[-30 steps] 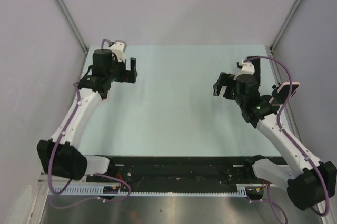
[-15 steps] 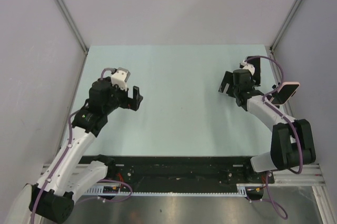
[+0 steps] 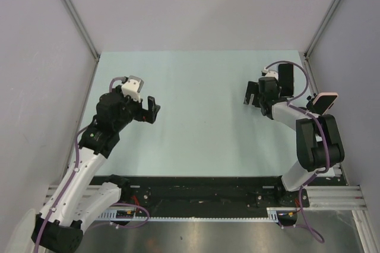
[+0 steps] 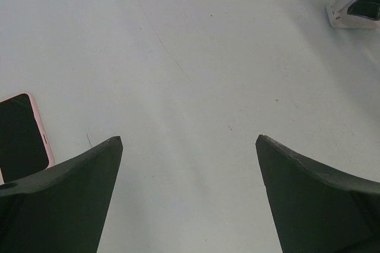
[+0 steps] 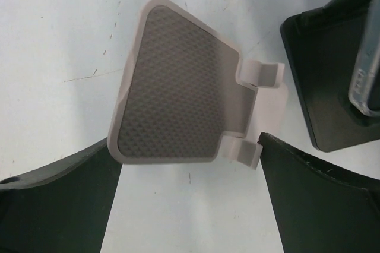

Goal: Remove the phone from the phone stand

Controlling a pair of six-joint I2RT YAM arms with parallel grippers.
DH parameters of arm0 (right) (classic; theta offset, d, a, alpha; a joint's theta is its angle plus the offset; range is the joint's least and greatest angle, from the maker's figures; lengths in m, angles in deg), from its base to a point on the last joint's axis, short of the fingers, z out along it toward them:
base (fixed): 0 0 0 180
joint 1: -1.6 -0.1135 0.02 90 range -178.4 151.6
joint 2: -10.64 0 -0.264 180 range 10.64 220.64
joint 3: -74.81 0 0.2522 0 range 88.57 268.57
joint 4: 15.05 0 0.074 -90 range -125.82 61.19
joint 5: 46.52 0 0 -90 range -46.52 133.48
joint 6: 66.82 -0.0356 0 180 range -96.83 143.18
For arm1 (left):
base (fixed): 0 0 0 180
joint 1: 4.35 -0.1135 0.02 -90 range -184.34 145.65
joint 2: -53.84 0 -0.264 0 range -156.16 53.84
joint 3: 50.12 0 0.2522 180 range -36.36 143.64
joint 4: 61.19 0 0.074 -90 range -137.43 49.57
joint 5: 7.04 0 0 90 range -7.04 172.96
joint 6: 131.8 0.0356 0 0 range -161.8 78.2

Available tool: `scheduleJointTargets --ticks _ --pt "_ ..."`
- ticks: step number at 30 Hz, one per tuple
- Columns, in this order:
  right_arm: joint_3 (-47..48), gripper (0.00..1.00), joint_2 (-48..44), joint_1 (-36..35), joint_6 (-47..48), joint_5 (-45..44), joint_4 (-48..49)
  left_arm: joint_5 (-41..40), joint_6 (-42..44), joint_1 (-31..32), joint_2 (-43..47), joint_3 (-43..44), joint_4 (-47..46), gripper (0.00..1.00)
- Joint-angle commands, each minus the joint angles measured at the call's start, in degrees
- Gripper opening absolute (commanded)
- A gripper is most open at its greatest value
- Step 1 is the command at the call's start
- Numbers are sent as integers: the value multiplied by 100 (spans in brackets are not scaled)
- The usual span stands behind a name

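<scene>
A phone in a pink case sits tilted at the table's right edge, right of my right gripper. The right wrist view shows a white phone stand with a grey textured pad standing tilted and empty on the table, just ahead of my open right gripper. My left gripper is open and empty over the left half of the table. Its wrist view shows a pink-cased phone flat on the table beside the left finger. My left gripper holds nothing.
A black block holding a silver-edged object stands right of the stand. A white holder with a dark face shows far off in the left wrist view. Grey walls enclose the pale table. A black rail runs along the near edge.
My left arm moved a little toward the near edge and stayed open. My right arm folded back at the elbow; its gripper came down toward the table.
</scene>
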Motion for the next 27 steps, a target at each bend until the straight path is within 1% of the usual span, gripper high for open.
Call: scheduleJointTargets --ticks 1,5,11,14,15,19,22,24,27 --pt "414 100 236 -276 215 148 299 55 45 24 62 -39 -221 100" --pt "713 100 421 -698 172 201 238 20 54 24 45 -57 -247 100" --pt "1328 98 711 -1155 101 964 62 -7 63 16 9 -65 -229 100" --pt "1470 97 650 -1270 154 1010 -131 -15 71 24 -8 -74 -229 100" --pt "1478 98 606 -1279 180 1001 -175 -15 71 24 -8 -74 -229 100" --pt "1470 96 387 -1200 312 834 -842 46 63 24 -26 -74 -238 100" --pt "1426 95 211 -1173 532 553 -1247 81 54 24 -17 -74 -238 100" --pt "1251 95 27 -1138 558 228 -1274 108 45 24 -17 -74 -238 100" --pt "909 95 -280 -1077 401 -44 -1030 116 45 24 1 -74 -238 100"
